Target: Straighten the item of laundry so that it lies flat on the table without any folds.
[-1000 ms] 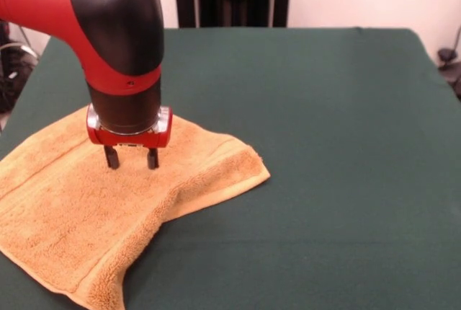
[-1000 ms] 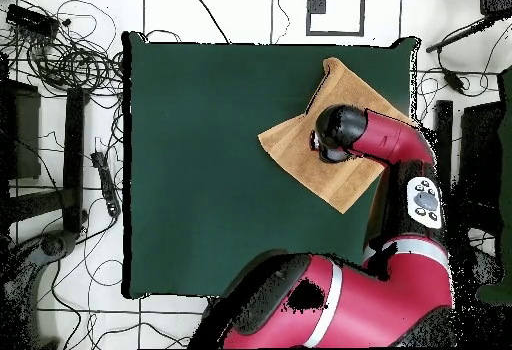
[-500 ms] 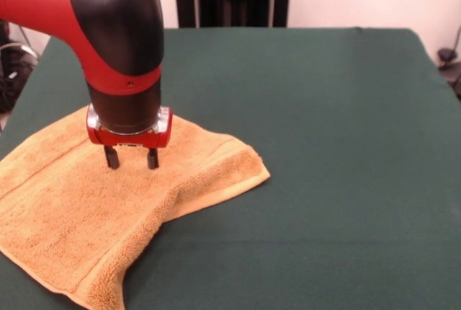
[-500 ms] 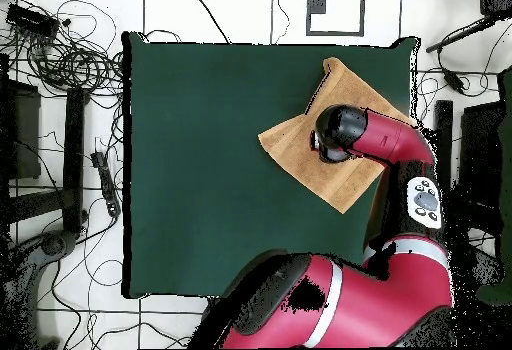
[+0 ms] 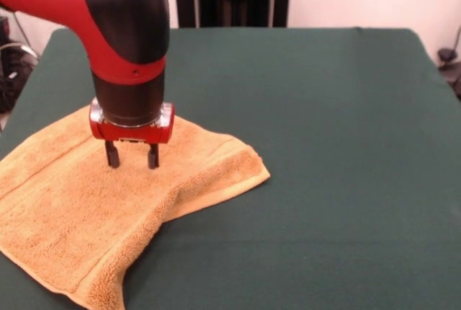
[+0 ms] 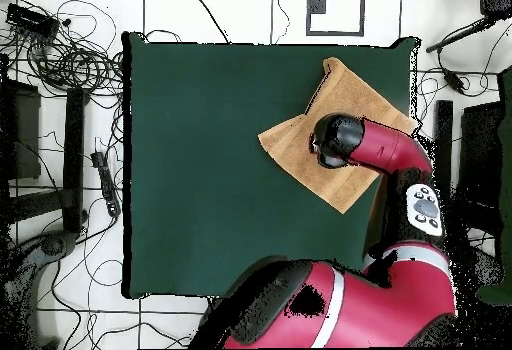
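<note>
Towel [image 5: 86, 216] sprawls near the worktop [image 5: 324, 144] corner, one side curled into a thick roll. End effector [image 5: 132, 157] hovers above its middle, fingers spread, empty. Soft, light terry, I'd guess — pinch that rolled edge and drag outward.

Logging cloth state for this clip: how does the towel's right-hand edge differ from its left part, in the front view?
The right-hand edge of the towel is doubled over into a thick raised fold running to the corner; the left part lies flat in a single layer. The left part shows a flat woven band; at the folded edge a band shows only near the corner. Both rest on the green table, and the open pincer hangs above the towel between them.
</note>
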